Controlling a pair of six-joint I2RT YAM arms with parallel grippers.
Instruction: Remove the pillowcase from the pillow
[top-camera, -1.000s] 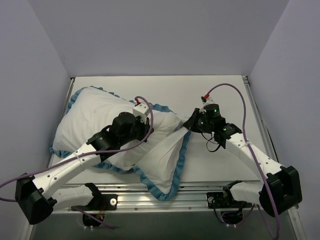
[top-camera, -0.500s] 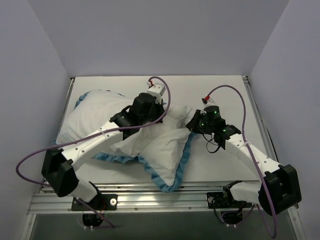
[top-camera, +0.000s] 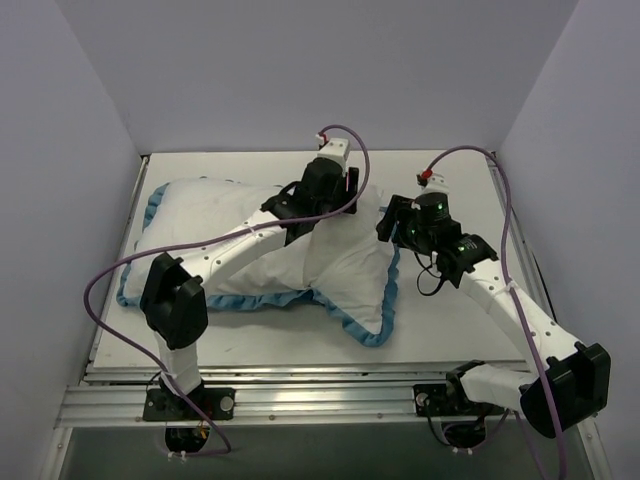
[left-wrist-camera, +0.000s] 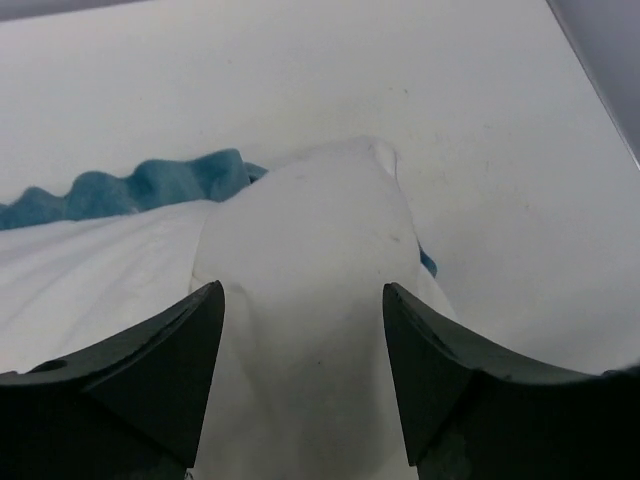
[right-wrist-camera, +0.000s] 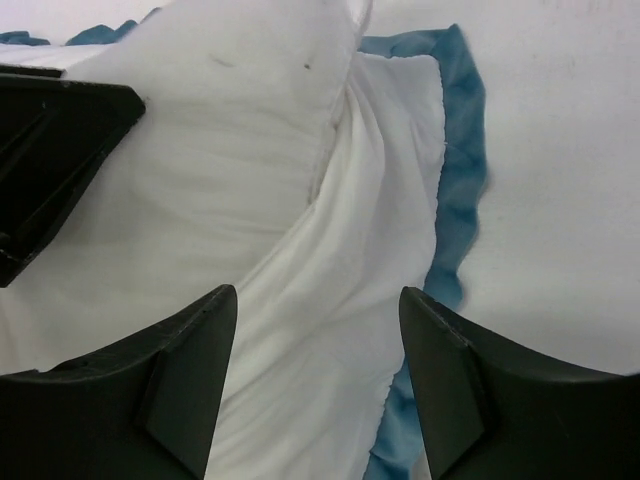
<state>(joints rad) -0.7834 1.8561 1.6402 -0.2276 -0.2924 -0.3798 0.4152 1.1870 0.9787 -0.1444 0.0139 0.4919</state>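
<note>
Left arm swung out across pillow (left-wrist-camera: 310, 230), now stretched toward far side. Left gripper (left-wrist-camera: 300, 290) went from clamped to jaws apart, nothing held. Right gripper (right-wrist-camera: 318, 295) also opened and shifted slightly farther back. Pillowcase (top-camera: 372, 330) flap, earlier lifted at right gripper, dropped flat. Near ruffled corner now farther back and rightward.

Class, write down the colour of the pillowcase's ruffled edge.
Blue. The ruffled edge shows best in the right wrist view.
</note>
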